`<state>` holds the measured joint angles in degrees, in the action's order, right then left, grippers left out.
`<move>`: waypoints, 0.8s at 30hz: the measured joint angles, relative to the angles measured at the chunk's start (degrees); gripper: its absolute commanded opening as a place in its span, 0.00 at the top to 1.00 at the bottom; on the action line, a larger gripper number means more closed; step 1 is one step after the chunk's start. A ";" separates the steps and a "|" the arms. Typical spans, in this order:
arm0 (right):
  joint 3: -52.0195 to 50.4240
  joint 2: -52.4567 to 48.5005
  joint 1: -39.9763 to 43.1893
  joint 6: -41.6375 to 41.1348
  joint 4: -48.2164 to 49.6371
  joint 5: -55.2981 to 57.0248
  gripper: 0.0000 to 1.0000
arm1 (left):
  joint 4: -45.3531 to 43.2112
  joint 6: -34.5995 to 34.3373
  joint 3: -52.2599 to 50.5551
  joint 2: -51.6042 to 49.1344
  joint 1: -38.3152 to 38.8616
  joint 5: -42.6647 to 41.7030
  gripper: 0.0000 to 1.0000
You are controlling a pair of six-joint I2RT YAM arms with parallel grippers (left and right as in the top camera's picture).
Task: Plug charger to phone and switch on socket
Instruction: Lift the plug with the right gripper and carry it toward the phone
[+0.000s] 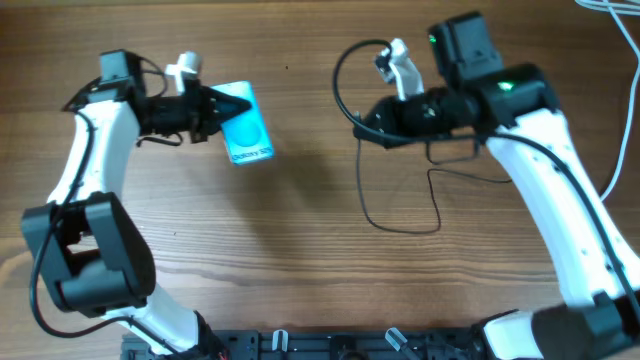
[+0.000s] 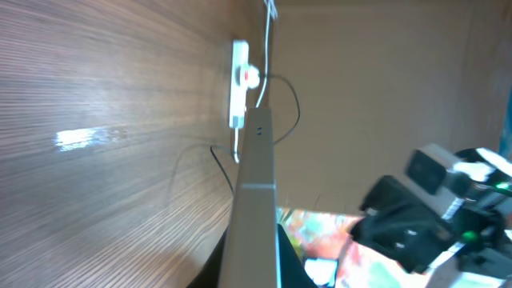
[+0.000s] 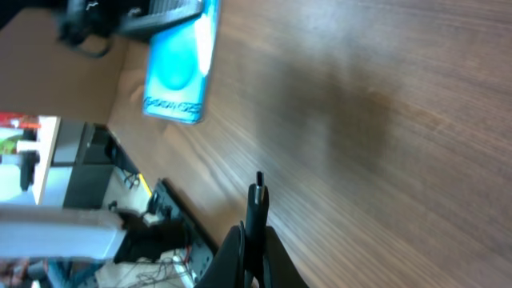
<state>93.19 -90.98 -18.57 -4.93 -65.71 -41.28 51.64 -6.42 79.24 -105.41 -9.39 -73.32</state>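
Observation:
My left gripper [image 1: 220, 108] is shut on the phone [image 1: 248, 125] and holds it above the table, with its teal screen and "Galaxy S25" text facing up. In the left wrist view the phone shows edge-on as a pale bar [image 2: 252, 192] between the fingers [image 2: 252, 268]. My right gripper [image 1: 362, 125] is shut on the plug end of the charger; its thin black cable [image 1: 405, 229] loops over the table. In the right wrist view the plug tip [image 3: 258, 192] sticks out of the fingers [image 3: 252, 248], pointing toward the phone [image 3: 180, 68] and well short of it. The socket [image 2: 239, 84] lies far off, a white plug on it.
A white cord [image 1: 622, 40] runs along the table's far right edge. The right arm [image 2: 432, 212] shows in the left wrist view. The arm bases and a black rail [image 1: 330, 345] stand at the front edge. Bare wood lies between the two grippers.

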 measured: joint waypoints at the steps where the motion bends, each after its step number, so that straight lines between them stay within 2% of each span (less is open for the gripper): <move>1: -0.04 1.75 0.50 1.42 -1.09 -1.09 0.95 | -0.07 0.39 0.00 0.00 1.49 0.00 0.96; 5: -6.82 11.56 2.45 3.98 2.54 -5.90 0.95 | -3.15 1.79 0.00 0.00 8.96 -0.44 0.96; 9: -23.78 21.14 6.75 2.60 11.04 -12.04 0.96 | -7.19 1.81 0.00 1.27 13.57 -2.80 0.96; 12: -32.70 22.23 7.32 1.70 16.59 -16.61 0.96 | -9.05 1.33 0.00 2.67 14.27 -4.37 0.96; 16: -42.03 22.21 7.13 -2.47 30.08 -22.86 0.96 | -13.77 0.74 0.00 3.10 14.27 -10.47 0.96; 19: -43.78 22.21 5.64 -6.43 37.35 -24.63 0.96 | -20.31 -3.50 -0.02 3.10 14.27 -13.07 0.96; 24: -44.02 21.31 -0.39 -13.97 50.07 -25.16 0.96 | -35.63 -17.25 -0.13 3.10 14.27 -14.36 0.96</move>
<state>49.17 -69.67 -18.96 -18.90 -15.64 -66.43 16.01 -23.66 79.11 -102.30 4.89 -87.68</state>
